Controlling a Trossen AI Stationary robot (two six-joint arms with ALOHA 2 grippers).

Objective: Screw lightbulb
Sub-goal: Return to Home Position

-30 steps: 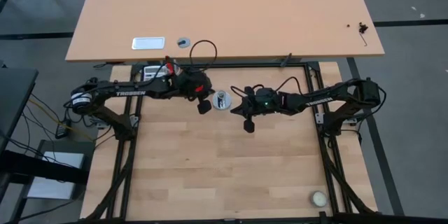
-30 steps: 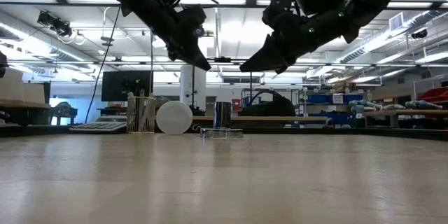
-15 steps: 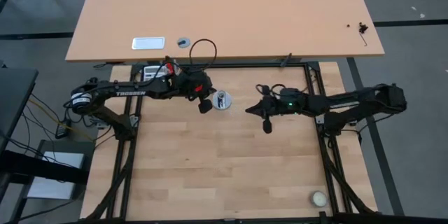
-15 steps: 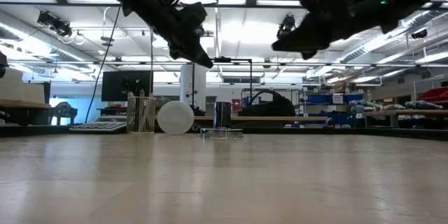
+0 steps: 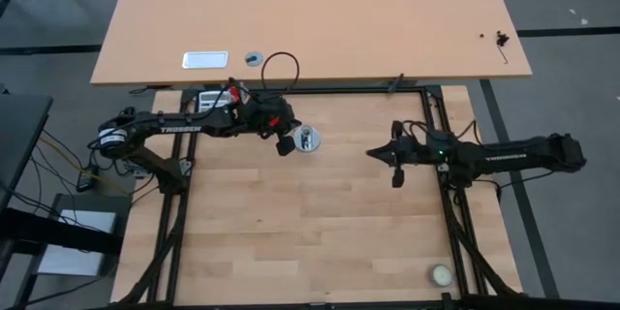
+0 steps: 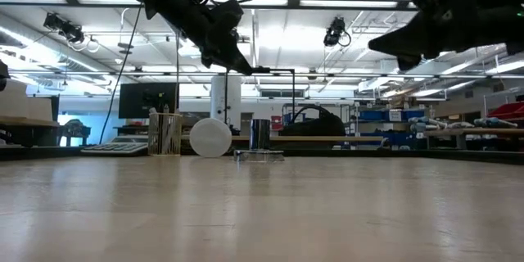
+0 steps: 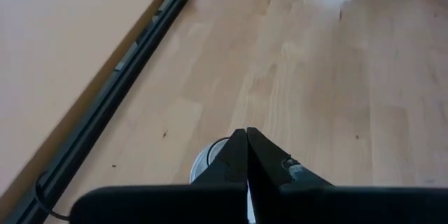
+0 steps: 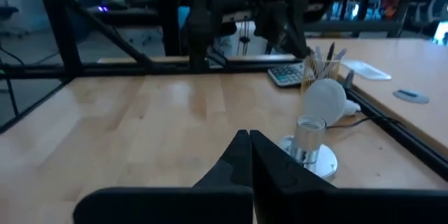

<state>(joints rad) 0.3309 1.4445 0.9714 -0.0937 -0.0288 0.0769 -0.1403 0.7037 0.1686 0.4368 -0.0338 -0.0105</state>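
From where I stand, the pale planked wooden work table has a smooth finish with a light sheen that catches the ceiling lights in soft patches. The big tan desk top behind it looks like flat, matt laminate. The round silver socket disc with its upright centre is bright polished metal. The white frosted lightbulb is matt and even. The black frame rail looks like dull painted metal. Both the left gripper and the right gripper are matt black. The small cream ball looks smooth and dull.
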